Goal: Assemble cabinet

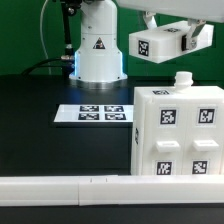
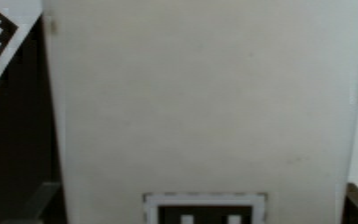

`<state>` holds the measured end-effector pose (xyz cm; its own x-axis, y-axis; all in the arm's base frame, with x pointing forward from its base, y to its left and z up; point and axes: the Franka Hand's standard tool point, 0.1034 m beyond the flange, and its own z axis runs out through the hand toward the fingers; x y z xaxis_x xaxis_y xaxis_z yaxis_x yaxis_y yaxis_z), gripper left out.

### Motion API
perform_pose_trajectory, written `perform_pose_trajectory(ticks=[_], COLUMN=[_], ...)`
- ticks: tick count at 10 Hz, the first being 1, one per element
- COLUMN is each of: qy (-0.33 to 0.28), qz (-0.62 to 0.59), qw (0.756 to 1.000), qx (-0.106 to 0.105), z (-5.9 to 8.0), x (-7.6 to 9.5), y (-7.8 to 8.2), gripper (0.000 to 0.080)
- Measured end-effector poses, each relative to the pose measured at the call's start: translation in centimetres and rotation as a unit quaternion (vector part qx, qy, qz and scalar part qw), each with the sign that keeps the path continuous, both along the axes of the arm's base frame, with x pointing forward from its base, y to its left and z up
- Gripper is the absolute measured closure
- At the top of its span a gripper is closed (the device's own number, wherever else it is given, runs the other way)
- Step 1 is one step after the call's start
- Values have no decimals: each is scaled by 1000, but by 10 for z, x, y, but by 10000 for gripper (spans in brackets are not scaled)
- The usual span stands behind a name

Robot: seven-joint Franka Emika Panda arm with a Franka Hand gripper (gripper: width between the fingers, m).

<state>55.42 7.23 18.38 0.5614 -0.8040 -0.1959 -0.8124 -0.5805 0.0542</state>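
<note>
Nearest the exterior camera, a long white rail (image 1: 70,187) is lying across the front of the black table (image 1: 30,100). Just behind it, at the exterior view's right, we are seeing the cabinet (image 1: 180,135) standing on the table, a white box with several square tags on its faces and a small round peg (image 1: 181,79) sticking up from its top. Beyond it, toward the middle of the table, the marker board (image 1: 95,113) is lying flat, and behind that the arm's white base (image 1: 98,45) is rising.

High at the exterior view's upper right, a flat white panel (image 1: 165,42) with a tag is hanging in the air above the cabinet, well apart from it. The wrist view is filled by a broad white panel (image 2: 202,100) with a tag at one end, very close to the lens. We are judging that the gripper is carrying this panel, and its fingers are standing about two thirds open.

The step in hand seems to be bringing the panel to the cabinet. The next move is calling for lowering it and lining it up with the peg.
</note>
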Motion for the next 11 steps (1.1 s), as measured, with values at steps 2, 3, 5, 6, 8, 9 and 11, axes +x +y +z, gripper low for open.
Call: perform_pose_trajectory(ticks=[2, 3, 5, 6, 8, 9, 11], qy=[1, -1, -5, -4, -4, -4, -4], qz=[5, 37, 53, 54, 54, 54, 54], qw=[1000, 999, 998, 998, 998, 998, 998], qx=[-5, -30, -39, -39, -39, -40, -40], z=[-1, 5, 15, 13, 13, 13, 13], x=[0, 6, 17, 15, 15, 15, 15], y=[0, 1, 5, 4, 5, 5, 5], gripper=[258, 258, 258, 258, 258, 258, 258])
